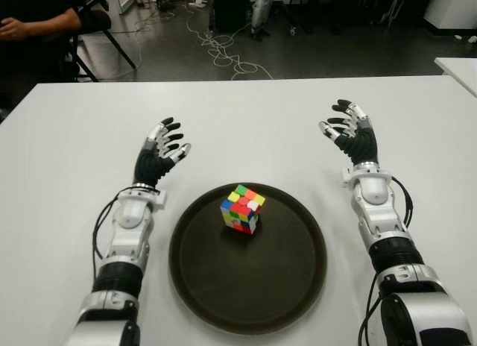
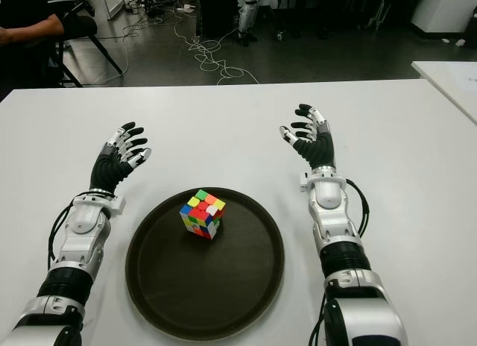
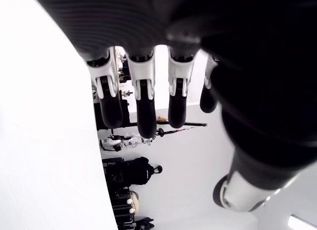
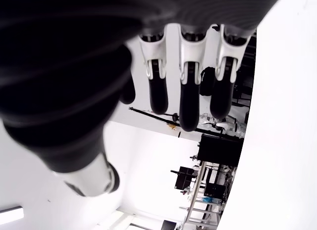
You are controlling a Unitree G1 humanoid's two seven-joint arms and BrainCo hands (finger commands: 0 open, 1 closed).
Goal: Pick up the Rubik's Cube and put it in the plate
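White and matte, the broad rectangular table (image 1: 246,115) fills most of what you see from the head camera, its far edge meeting a dark floor strewn with pale cables (image 1: 223,51). At the far left corner a person in dark clothing (image 1: 33,21) sits beside a black chair (image 1: 100,25). A second white tabletop (image 1: 458,66) shows at the right edge.

Next in size is the round dark brown plate (image 1: 291,286), a shallow tray with a raised rim, sitting on the table just in front of the robot and between its two forearms.

You have the left hand (image 1: 160,153) showing over the table beyond the plate's left rim, apart from it, palm turned inward. Its wrist camera shows the black-tipped fingers (image 3: 141,116) only loosely bent with nothing between them. The right hand (image 1: 352,133) shows farther out over the table to the right of the plate, well apart from it, fingers (image 4: 188,108) likewise relaxed and empty.

Smallest is the multicoloured Rubik's Cube (image 1: 242,209), already sitting inside the plate, in its far half near the middle, with one corner facing you. Neither hand touches it.
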